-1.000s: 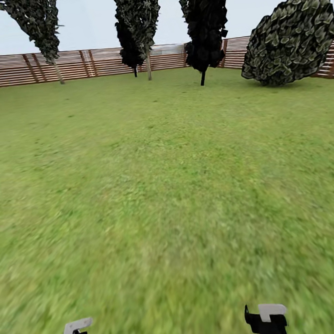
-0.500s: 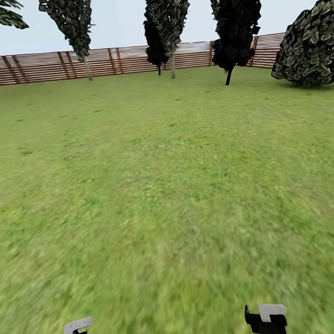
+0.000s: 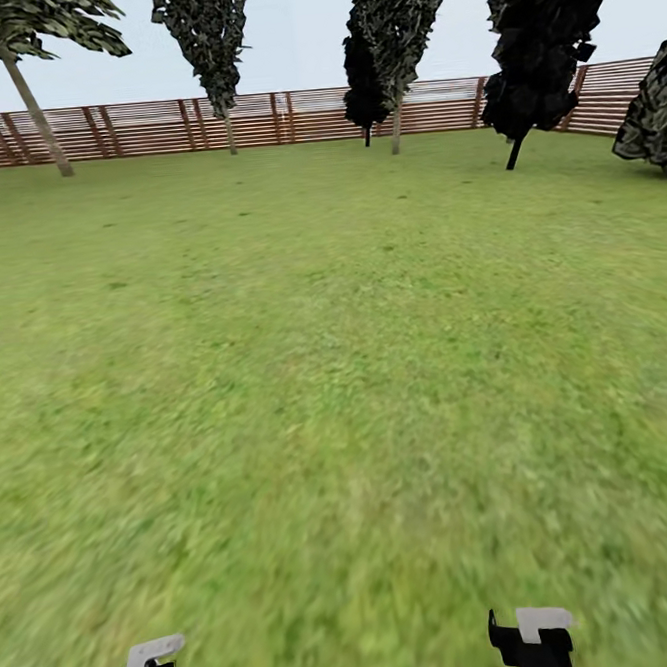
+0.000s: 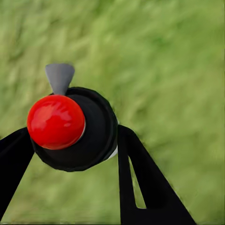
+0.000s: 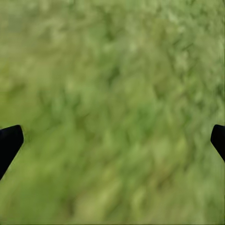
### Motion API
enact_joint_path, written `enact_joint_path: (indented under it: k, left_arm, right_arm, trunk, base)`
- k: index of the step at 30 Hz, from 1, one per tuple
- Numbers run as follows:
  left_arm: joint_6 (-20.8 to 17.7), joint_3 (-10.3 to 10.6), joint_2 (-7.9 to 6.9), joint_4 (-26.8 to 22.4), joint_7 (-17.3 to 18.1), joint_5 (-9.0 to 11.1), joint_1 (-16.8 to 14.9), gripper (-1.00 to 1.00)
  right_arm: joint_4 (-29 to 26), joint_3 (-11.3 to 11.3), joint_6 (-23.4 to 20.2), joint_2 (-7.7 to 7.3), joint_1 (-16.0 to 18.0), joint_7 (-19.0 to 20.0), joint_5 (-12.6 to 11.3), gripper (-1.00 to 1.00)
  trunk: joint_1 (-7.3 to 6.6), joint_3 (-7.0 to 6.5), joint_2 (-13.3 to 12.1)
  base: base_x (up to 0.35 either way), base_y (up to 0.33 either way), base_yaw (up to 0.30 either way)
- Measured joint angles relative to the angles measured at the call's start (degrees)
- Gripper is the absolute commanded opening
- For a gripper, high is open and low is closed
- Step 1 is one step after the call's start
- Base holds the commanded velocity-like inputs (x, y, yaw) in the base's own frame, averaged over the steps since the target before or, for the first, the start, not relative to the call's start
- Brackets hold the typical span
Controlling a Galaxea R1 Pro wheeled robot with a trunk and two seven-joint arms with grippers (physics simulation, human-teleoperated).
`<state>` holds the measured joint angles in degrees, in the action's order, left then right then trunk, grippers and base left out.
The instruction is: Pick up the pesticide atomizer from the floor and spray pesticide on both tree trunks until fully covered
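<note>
pesticide atomizer (image 4: pixel 75 129) end-on, red cap toward camera, clamped by left gripper (image 4: pixel 70 159) | right gripper (image 5: pixel 112 140) spread wide, empty | fence (image 3: pixel 316 114) (trees too) slid rightward: camera turned left

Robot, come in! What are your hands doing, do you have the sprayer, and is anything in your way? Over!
Left tool shut on atomizer. Right tool open, over lawn. Trees far off by fence.

two dark fingers (image 5: pixel 9 140) spread wide over blurred green lawn (image 5: pixel 112 103).
</note>
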<state>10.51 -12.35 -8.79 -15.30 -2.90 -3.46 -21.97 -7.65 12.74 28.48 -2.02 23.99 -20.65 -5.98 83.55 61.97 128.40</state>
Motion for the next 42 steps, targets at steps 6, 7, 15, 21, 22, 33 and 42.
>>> enact_joint_path:
  k: [6,7,15,21,22,33,42]
  left_arm:
    - [0.0,-0.1,0.0,0.0,0.0,0.1,0.0,-1.0]
    - [0.0,-0.1,0.0,0.0,0.0,0.1,0.0,-1.0]
    - [0.1,0.0,0.0,0.0,0.0,0.0,0.0,-1.0]
    - [0.0,-0.1,0.0,-0.1,0.1,0.4,0.0,-1.0]
    - [0.0,-0.1,0.0,-0.1,0.1,0.4,0.0,-1.0]
    - [0.0,-0.1,0.08,-0.1,0.0,0.3,0.0,-1.0]
    - [0.0,-0.1,0.17,0.0,0.0,0.4,0.0,-1.0]
  right_arm:
    - [0.0,0.0,0.0,0.0,0.0,0.0,0.0,1.0]
    - [0.0,0.0,0.0,0.0,0.0,0.0,0.0,1.0]
    - [0.0,0.0,0.0,-0.04,0.0,0.0,0.0,1.0]
    - [0.0,0.0,0.0,-0.03,0.0,0.0,0.0,1.0]
    - [0.0,0.0,0.0,-0.02,0.0,0.0,0.0,1.0]
    - [0.0,0.0,0.0,-0.04,0.0,0.0,0.0,1.0]
    - [0.1,0.0,0.0,0.0,0.0,0.0,0.0,1.0]
  trunk:
    - [0.0,0.0,0.0]
    - [0.0,0.0,0.0]
    - [0.0,0.0,0.0]
    - [0.0,0.0,0.0]
    - [0.0,0.0,0.0]
    - [0.0,0.0,0.0]
    - [0.0,0.0,0.0]
  base:
    - [0.0,0.0,0.284]
    - [0.0,0.0,0.284]
    - [0.0,0.0,0.284]
    - [0.0,0.0,0.284]
    - [0.0,0.0,0.284]
    - [0.0,0.0,0.284]
    - [0.214,0.019,0.284]
